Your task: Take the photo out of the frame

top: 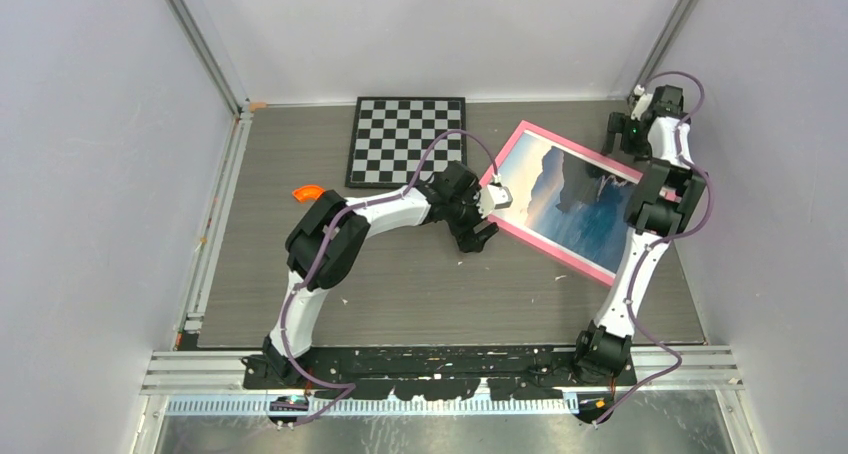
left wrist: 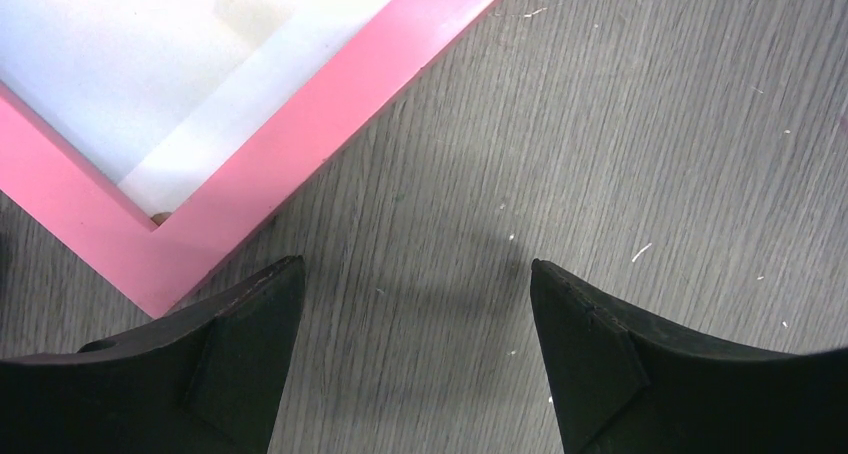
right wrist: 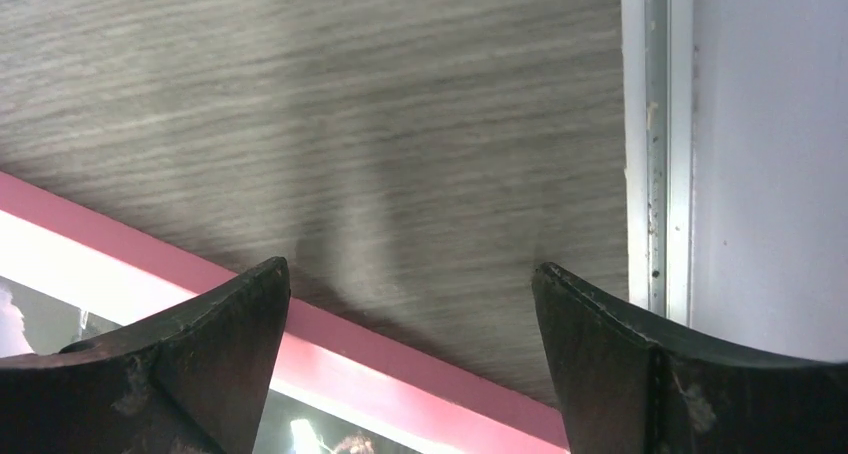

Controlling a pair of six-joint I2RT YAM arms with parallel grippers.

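Frame position: frame point(left wrist: 330, 114) flat on the worktop point(top: 400, 284), right of centre, just right of the chessboard point(top: 407, 141) and apart from it.
Photo position: photo point(top: 570, 199) seated inside the pink border, picture side up; not yet out.
Long axis: diagonal, from the middle of the worktop toward the near right.
Facing: pale sky end toward the left arm, darker blue water toward the near-right end; back of the frame underneath, not visible.
Left gripper point(left wrist: 415, 269): released, jaws wide, over bare worktop just beside the frame's left corner; nothing between the fingers.
Right gripper point(right wrist: 410, 274): released, jaws wide, at the frame's far right edge, close to the side rail; nothing held.
Reason for placement (judgement): one gripper at each end of the long axis, probably to lift or flip the frame and reach its back.
Other: small orange object point(top: 308, 191) left of the left arm, well apart.
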